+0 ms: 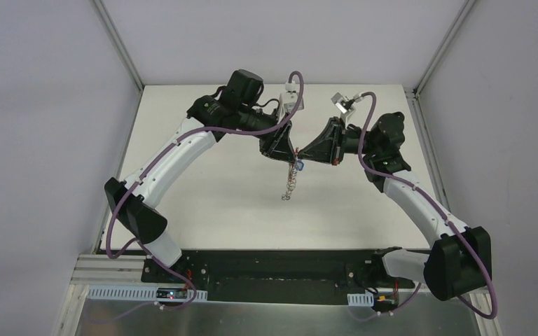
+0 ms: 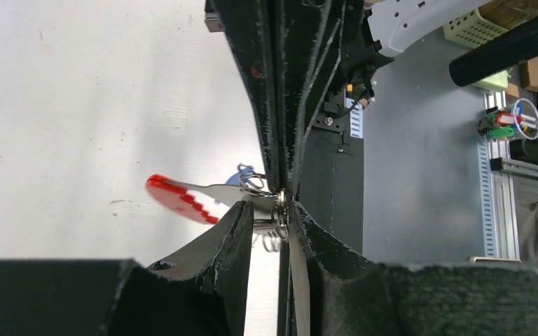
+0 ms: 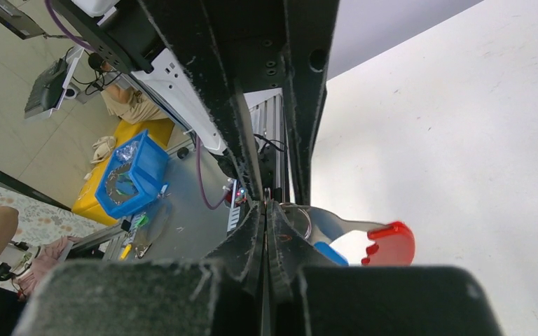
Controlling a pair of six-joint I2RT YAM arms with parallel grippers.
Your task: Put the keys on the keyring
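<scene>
Both grippers meet tip to tip above the middle of the table. My left gripper is part open around the keyring's small metal rings, at the very fingertips. The keyring's red end sticks out to the left on a silver strip. My right gripper is shut, its fingers pressed flat together on a thin ring of the keyring at the tips. The blue-headed key hangs beside the red end. In the top view the silvery chain dangles above the table, the blue key at its top. The silver key is hidden.
The white table lies under the arms, with grey walls and metal posts at the back corners. The black base rail runs along the near edge. A blue bin stands off the table.
</scene>
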